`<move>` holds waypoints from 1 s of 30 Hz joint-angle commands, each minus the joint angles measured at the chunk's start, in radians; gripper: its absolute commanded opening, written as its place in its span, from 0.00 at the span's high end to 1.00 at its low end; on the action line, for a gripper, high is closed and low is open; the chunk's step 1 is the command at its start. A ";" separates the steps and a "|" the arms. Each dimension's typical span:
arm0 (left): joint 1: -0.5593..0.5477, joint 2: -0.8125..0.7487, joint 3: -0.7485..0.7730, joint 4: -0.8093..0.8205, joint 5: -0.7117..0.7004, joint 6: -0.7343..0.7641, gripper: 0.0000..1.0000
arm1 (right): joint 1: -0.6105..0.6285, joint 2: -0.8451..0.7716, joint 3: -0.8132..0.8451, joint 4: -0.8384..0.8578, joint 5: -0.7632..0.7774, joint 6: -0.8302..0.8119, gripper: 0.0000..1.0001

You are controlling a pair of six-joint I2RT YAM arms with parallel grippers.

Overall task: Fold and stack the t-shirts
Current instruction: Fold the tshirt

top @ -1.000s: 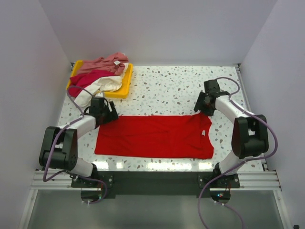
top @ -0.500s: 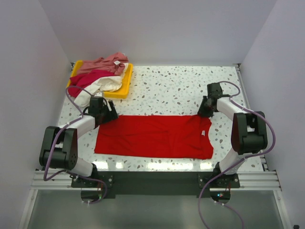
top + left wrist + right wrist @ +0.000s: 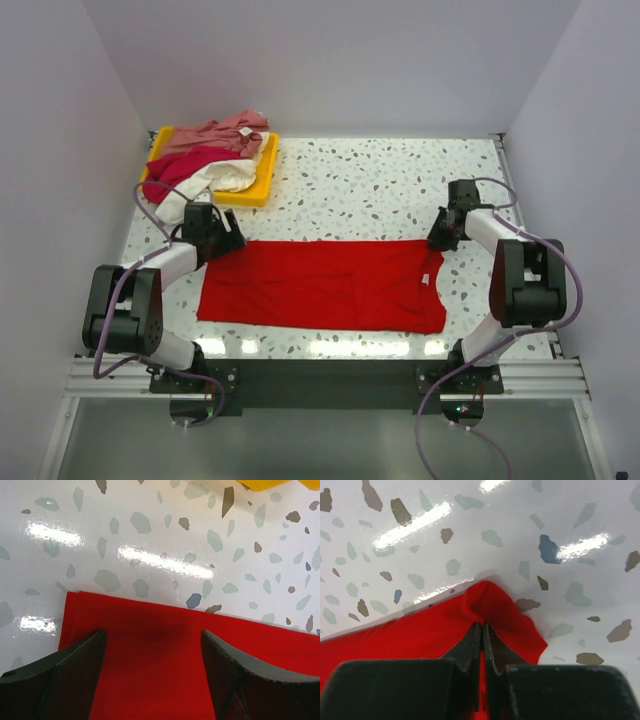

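A bright red t-shirt [image 3: 325,285] lies folded into a long flat band across the near half of the table. My right gripper [image 3: 482,626] is shut on the red t-shirt's far right corner [image 3: 492,602], and the cloth bunches up at the fingertips. In the top view that right gripper [image 3: 441,238] sits at the band's upper right end. My left gripper [image 3: 152,635] stands open over the far left corner [image 3: 80,605], one finger [image 3: 60,675] on each side above the cloth. From above, the left gripper [image 3: 222,243] is at the band's upper left end. More t-shirts [image 3: 205,160], pink, crimson and cream, lie heaped at the back left.
A shallow yellow tray [image 3: 258,180] at the back left holds the heap, and a cream shirt [image 3: 185,195] spills over its near edge toward my left arm. White walls close the table on three sides. Speckled tabletop [image 3: 370,185] stretches behind the red band.
My right gripper has moved right and down onto the red shirt's far right corner and closed on it. The left gripper has stayed open at the left corner.
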 commanded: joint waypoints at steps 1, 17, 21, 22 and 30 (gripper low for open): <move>0.024 0.023 -0.025 -0.012 -0.013 0.011 0.19 | -0.049 -0.064 -0.024 -0.001 0.008 -0.021 0.97; 0.026 -0.003 -0.021 -0.038 -0.024 0.011 0.20 | -0.078 0.022 -0.018 0.013 -0.019 -0.038 0.84; 0.022 -0.056 -0.012 -0.081 -0.050 0.008 0.20 | -0.081 0.006 -0.015 0.007 -0.019 -0.039 0.61; 0.021 -0.085 -0.009 -0.088 -0.053 0.006 0.19 | -0.080 -0.012 -0.015 0.004 -0.019 -0.041 0.57; -0.085 -0.219 0.033 -0.199 -0.170 -0.020 0.19 | -0.049 -0.223 -0.035 -0.025 0.005 -0.056 0.28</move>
